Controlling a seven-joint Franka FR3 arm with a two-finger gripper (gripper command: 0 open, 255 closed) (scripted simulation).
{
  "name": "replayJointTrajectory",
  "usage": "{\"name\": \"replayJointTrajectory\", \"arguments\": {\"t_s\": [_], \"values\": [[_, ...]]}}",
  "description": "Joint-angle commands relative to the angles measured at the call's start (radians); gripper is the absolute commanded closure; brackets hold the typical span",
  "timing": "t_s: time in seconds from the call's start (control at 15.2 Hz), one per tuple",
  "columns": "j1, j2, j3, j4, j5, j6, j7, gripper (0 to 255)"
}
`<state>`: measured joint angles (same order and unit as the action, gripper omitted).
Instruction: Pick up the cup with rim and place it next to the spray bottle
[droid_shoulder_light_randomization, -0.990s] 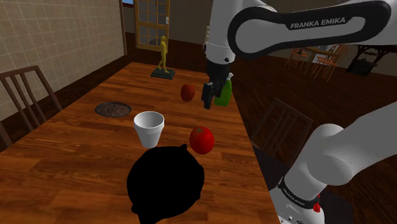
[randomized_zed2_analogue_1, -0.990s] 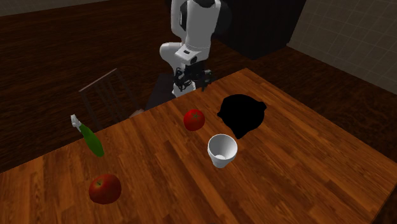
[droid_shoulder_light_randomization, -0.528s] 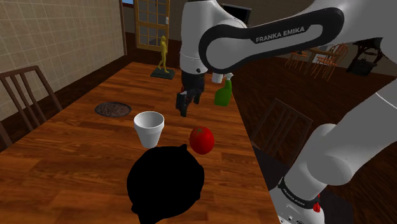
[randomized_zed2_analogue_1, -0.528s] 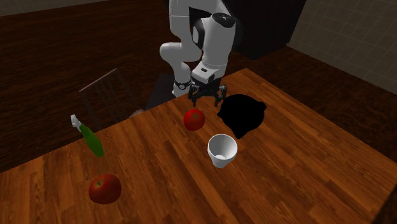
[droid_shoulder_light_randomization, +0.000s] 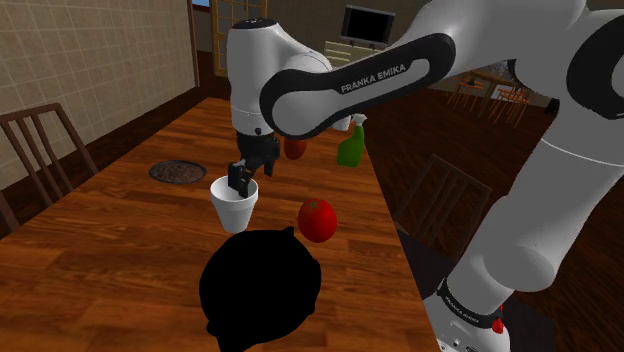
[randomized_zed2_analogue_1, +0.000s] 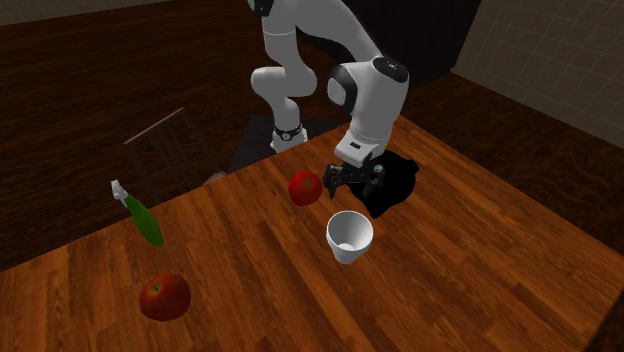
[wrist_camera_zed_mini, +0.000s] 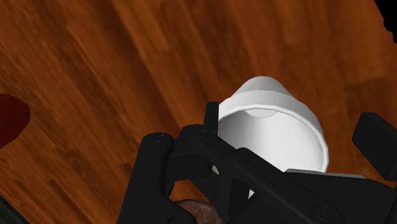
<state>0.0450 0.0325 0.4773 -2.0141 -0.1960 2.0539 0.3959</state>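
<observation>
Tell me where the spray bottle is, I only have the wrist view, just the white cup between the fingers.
Observer: The green spray bottle stands near the edge of the table, toward the shoulder view's right, beyond the cup.
Operator: Anything near it?
Observer: A red fruit lies on the table close to the bottle.
Operator: Is the gripper on the cup yet?
Observer: No. In the second exterior view the open gripper hangs above the cup, apart from it.

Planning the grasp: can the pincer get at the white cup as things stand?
Probably yes: the open pincer hovers right over the upright cup, its rim facing up, and nothing lies between them.
</observation>
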Motion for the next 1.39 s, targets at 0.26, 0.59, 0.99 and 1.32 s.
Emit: {"name": "replayJointTrajectory", "arguments": {"t_s": [0.26, 0.59, 0.99, 1.32], "values": [[0.069, 0.239, 0.012, 0.195, -0.149, 0.013, 0.134, 0], [0.094, 0.312, -0.001, 0.233, -0.193, 0.04, 0.165, 0], [0.095, 0.341, -0.012, 0.212, -0.215, 0.086, 0.179, 0], [0.095, 0.341, -0.012, 0.212, -0.215, 0.086, 0.179, 0]]}}
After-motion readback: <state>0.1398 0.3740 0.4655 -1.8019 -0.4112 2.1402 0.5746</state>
